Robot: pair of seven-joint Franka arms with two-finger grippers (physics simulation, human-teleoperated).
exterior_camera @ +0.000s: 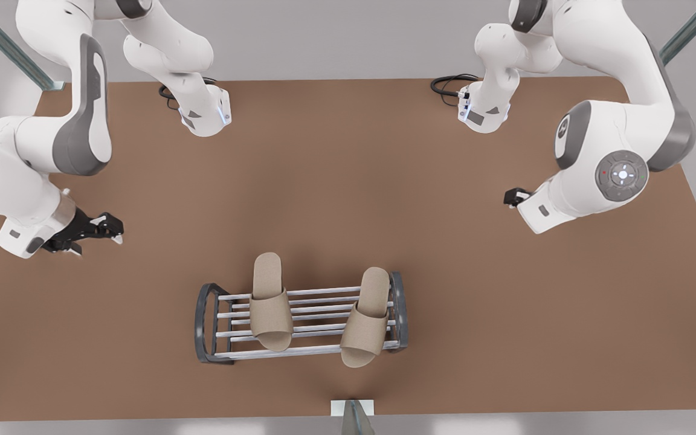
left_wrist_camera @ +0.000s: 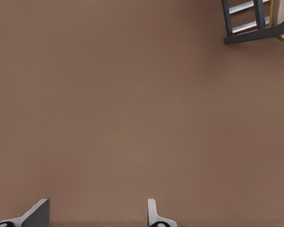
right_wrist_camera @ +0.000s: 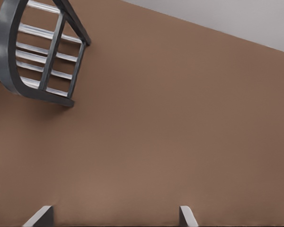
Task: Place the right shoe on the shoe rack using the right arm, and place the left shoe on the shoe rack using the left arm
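Hanging spread wide and empty over bare brown tabletop (exterior_camera: 348,199): right tool (right_wrist_camera: 116,215) near the front view's left edge, left tool (left_wrist_camera: 95,212) toward the front view's right, both well apart from the low silver-barred shoe rack (exterior_camera: 206,314) with dark grey end frames. Lying across its bars, two beige slippers: one (exterior_camera: 270,308) nearer the front view's left, the other (exterior_camera: 365,323) just beside the opposite end frame, slightly tilted and overhanging the front bar. Long axes crossing the bars, toes pointing away from the arm bases. Leaving open tabletop all around the rack.
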